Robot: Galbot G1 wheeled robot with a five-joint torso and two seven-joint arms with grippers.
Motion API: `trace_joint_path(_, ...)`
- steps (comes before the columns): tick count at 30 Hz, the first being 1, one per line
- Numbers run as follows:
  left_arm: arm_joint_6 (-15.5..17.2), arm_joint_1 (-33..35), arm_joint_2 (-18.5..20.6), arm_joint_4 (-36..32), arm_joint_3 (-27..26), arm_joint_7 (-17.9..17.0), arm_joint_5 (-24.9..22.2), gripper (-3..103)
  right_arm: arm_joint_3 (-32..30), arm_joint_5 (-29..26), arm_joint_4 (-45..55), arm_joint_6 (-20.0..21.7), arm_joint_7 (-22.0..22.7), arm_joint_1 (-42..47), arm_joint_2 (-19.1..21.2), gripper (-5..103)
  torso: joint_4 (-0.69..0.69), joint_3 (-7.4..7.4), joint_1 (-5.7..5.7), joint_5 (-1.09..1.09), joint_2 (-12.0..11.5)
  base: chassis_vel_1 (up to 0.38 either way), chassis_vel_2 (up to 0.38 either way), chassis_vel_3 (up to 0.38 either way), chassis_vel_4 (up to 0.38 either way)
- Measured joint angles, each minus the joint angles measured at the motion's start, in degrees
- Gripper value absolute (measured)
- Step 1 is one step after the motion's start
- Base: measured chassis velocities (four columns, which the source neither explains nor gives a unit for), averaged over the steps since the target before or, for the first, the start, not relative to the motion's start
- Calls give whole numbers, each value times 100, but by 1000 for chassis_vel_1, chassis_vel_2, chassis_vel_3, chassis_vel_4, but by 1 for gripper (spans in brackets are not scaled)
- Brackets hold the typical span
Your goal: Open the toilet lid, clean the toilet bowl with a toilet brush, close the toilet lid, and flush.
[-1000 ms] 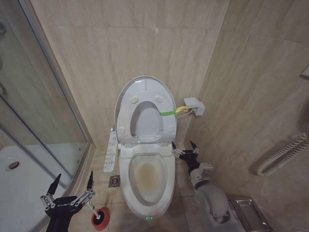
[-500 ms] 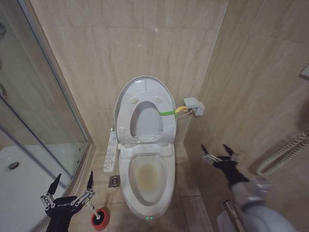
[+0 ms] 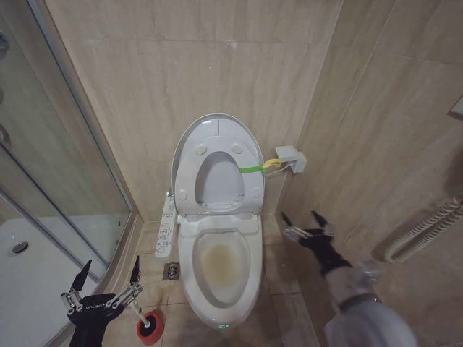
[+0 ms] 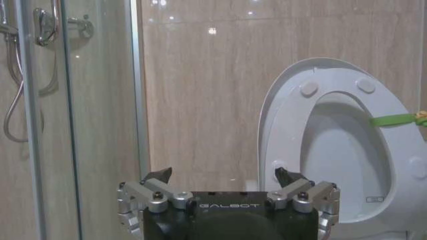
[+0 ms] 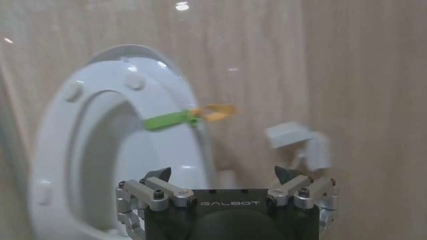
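Toilet lid (image 3: 217, 129) first: in your head view it stands upright at the centre of the frame against the tiled back wall, and the ring seat (image 3: 218, 177) with its green band (image 3: 251, 169) is raised flat against it. Below them the toilet bowl (image 3: 221, 264) lies open, its inside stained yellowish, a small green light at its front rim near the bottom edge. At lower left your left gripper (image 3: 108, 273) hangs with its jaws spread wide and nothing between them, just above and left of a small red holder cup (image 3: 150, 327) on the floor beside the bowl. You can make out the brush's white handle there. At lower right your right gripper (image 3: 304, 217) is raised beside the bowl, apart from it, jaws spread and empty. A white wall box (image 3: 291, 160) sits right of the lid.

In your left wrist view, the left gripper (image 4: 228, 176) fills the bottom centre, both fingers apart. The raised seat (image 4: 347, 140) and lid rim (image 4: 280, 95) stand at right, and the glass shower wall (image 4: 73, 115) runs down the left.

In your right wrist view, the right gripper (image 5: 223, 175) sits at bottom centre, fingers apart, gripping nothing. The upright seat (image 5: 107, 150) occupies the left half, its green band (image 5: 167, 120) near the centre, and the wall box (image 5: 297, 140) is at right.
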State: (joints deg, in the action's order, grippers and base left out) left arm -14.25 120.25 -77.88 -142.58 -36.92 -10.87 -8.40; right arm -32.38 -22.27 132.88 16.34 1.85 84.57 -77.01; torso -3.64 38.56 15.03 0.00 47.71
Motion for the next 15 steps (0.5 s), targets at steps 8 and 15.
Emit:
trace_joint_path(8,0,0,0,0,0,0,0,100,230,223,-658,-219,129,-619,-35,100,0,1,0,-2,0,0,0,0,0)
trace_joint_path(15,0,1,0,0,0,0,0,100,91,168,-650,-238,129,-577,-10,100,-2,1,0,-1,0,0,0,0,0)
